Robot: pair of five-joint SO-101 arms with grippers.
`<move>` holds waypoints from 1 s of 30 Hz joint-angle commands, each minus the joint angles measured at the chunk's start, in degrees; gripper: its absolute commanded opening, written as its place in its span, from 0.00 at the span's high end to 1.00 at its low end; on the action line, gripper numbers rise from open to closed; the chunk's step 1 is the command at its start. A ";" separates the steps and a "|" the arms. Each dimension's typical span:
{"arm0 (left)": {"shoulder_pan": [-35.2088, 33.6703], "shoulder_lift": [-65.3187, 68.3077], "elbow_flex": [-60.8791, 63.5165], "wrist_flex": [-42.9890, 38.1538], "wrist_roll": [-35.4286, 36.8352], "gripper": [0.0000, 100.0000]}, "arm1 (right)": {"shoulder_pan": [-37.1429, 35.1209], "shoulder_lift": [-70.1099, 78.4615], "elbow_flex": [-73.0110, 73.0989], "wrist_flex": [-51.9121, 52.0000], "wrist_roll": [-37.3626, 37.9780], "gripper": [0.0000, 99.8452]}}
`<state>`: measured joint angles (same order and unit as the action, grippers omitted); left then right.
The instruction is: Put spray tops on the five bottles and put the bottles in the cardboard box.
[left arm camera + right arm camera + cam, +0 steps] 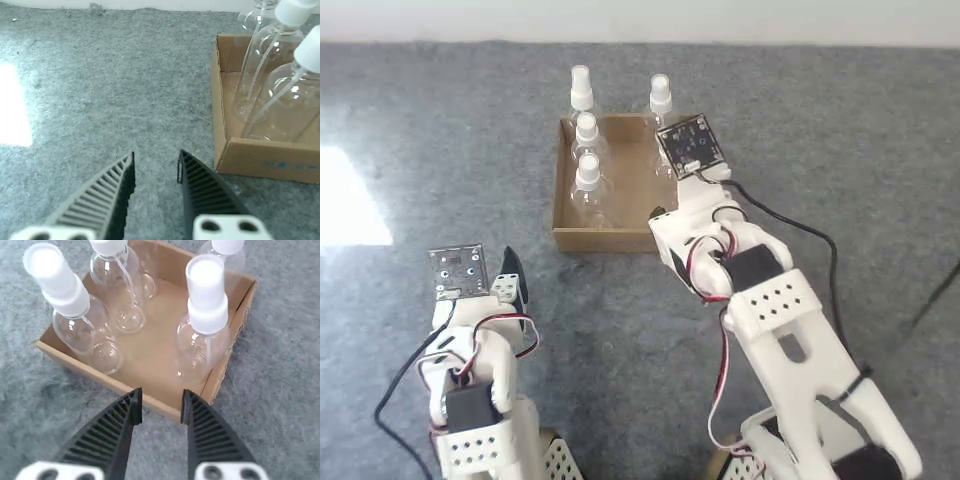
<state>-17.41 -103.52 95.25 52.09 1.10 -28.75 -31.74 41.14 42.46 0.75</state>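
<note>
A shallow, open-topped brown cardboard box [605,240] sits on the grey felt-covered desk [440,130]. Inside it, along its left wall, stand two clear plastic bottles with white spray tops. These are the near-left bottle [588,185] and, just beyond it, the middle-left bottle [587,135].

A third capped bottle [204,325] stands upright on the box's right side. It is close to the near wall and apart from the left pair.

Two more bottles of the same kind stand at the box's far wall. The far-left bottle [582,88] is in line with the left pair, and the far-right bottle [661,95] is toward the far-right corner. The far-left one is inside the box; whether the far-right one is inside or just behind it cannot be told. All five bottles are upright and each carries a white spray top.

The right fingers [127,410], black and ribbed, hang over the box's near wall by its near-right corner. They point down, with the third capped bottle just beyond them. There is a narrow gap between them, and they grip nothing.

The left fingers [125,175], of the same black ribbed kind, are low over the desk off the box's near-left corner, clear of the cardboard. They too stand a little apart, with only bare felt between them.
</note>
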 commanded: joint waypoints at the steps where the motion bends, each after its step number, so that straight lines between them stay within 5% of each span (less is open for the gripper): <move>1: -0.26 -0.70 -0.57 -1.76 -0.44 0.87 | 0.66 -4.70 -0.79 1.98 2.90 0.92; 13: -0.26 -0.70 -0.57 -1.76 -0.44 0.87 | 2.07 -10.86 -0.70 12.09 3.78 0.92; 30: 0.09 -0.70 -0.48 -1.76 -0.44 0.87 | 14.29 -12.97 3.34 15.78 3.87 0.99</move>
<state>-17.41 -103.52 95.25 52.09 1.10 -15.56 -41.23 44.57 56.44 3.30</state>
